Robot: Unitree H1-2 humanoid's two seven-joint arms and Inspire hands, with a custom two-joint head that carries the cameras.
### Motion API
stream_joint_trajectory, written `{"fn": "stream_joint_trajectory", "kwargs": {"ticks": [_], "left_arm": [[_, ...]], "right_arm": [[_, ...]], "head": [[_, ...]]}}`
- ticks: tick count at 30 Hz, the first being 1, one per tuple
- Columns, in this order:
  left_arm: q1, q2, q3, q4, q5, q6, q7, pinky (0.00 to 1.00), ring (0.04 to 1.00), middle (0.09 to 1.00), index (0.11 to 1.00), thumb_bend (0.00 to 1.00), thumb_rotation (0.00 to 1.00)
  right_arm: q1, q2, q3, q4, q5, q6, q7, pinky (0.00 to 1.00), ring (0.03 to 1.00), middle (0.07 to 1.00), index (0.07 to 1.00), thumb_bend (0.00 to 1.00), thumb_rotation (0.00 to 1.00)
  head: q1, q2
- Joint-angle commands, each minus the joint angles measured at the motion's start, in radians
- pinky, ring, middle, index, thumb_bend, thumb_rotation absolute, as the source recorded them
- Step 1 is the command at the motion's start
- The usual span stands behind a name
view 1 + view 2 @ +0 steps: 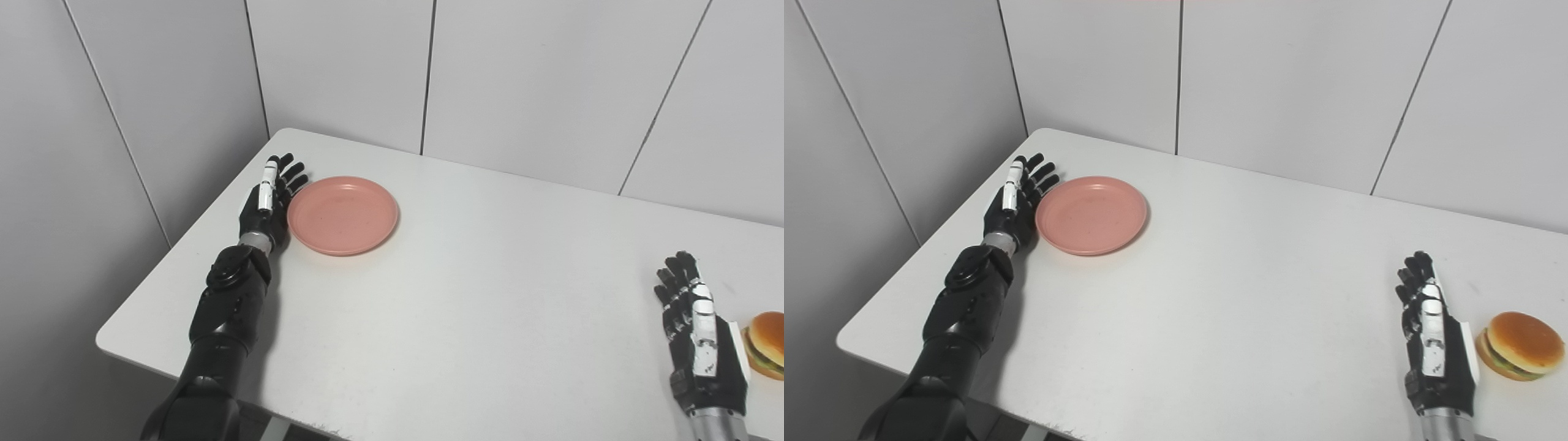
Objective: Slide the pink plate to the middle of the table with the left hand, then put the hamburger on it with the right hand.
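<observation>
Table point(465, 294): white, rounded corners, filling most of both views and sitting against grey wall panels point(343, 67). It is carrying every item below.

Pink plate point(343, 214): round, shallow, empty, lying flat near the far left corner of the table, well away from the middle. It is sitting immediately to the right of the left robot hand, so a push toward the table's centre would be running rightward and slightly toward the robot, with the plate sliding ahead of the palm. Being round, it is offering no long axis to align with.

Left robot hand point(266, 202): black with a white strip, standing on edge on the table, fingers extended and somewhat spread, pointing away from the robot, clasping nothing. Its palm side is facing the plate's left rim; the fingertips are appearing to touch or nearly touch that rim, though contact cannot be confirmed. This is by far the nearer hand to the plate, placed for the sliding step, which is looking not yet done.

Right robot hand point(1436, 331): resting at the near right of the table, fingers straight and close together but gripping nothing, waiting.

Hamburger point(1519, 346): bun, patty and green layer, lying just beside the right robot hand on its outer side, apparently untouched, well apart from the plate.
</observation>
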Motion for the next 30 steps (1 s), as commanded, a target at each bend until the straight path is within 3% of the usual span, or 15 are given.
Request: {"fn": "stream_joint_trajectory", "kwargs": {"ticks": [1, 10, 24, 30], "left_arm": [[-0.008, -0.019, -0.004, -0.001, -0.021, 0.019, -0.006, 0.91, 0.886, 0.884, 0.881, 0.36, 1.00], [0.013, -0.058, -0.034, -0.026, -0.024, 0.028, -0.024, 0.90, 0.885, 0.884, 0.874, 0.35, 1.00], [0.035, -0.145, -0.104, -0.126, -0.023, 0.099, -0.046, 0.89, 0.875, 0.878, 0.867, 0.37, 1.00], [0.047, -0.182, -0.145, -0.158, -0.024, 0.131, -0.057, 0.88, 0.870, 0.875, 0.865, 0.37, 1.00]], "right_arm": [[0.045, 0.013, 0.005, 0.028, -0.001, -0.014, 0.005, 1.00, 0.977, 0.964, 0.965, 0.21, 1.00], [0.050, 0.018, 0.007, 0.010, -0.009, 0.006, -0.002, 1.00, 0.977, 0.966, 0.962, 0.24, 1.00], [0.054, 0.027, 0.013, -0.009, -0.030, 0.013, -0.019, 0.97, 0.958, 0.948, 0.956, 0.25, 1.00], [0.055, 0.037, 0.017, -0.024, -0.049, 0.025, -0.039, 0.95, 0.948, 0.939, 0.944, 0.31, 1.00]], "head": [[0.001, 0.001], [-0.019, 0.016], [-0.056, 0.039], [-0.088, 0.051]]}}
